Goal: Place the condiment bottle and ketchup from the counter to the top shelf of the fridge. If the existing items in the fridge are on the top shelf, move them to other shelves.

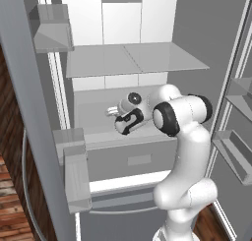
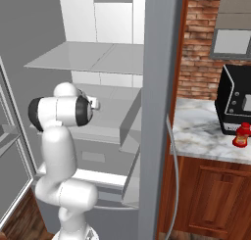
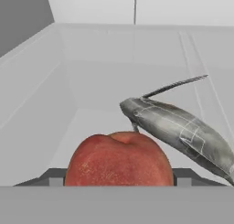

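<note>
Fingers (image 1: pixel 112 110) spread, fruit (image 3: pixel 119 159) right between them, grasped. Top shelf (image 1: pixel 133 58) bare; ketchup (image 2: pixel 240 135) on tabletop (image 2: pixel 206 136). We've already started.

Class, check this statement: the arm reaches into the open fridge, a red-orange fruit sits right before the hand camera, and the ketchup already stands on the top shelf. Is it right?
Not quite. The ketchup stands on the counter beside a black appliance, as the right base view shows; the top shelf holds no bottle. The arm reaching into the fridge and the fruit are right.
</note>
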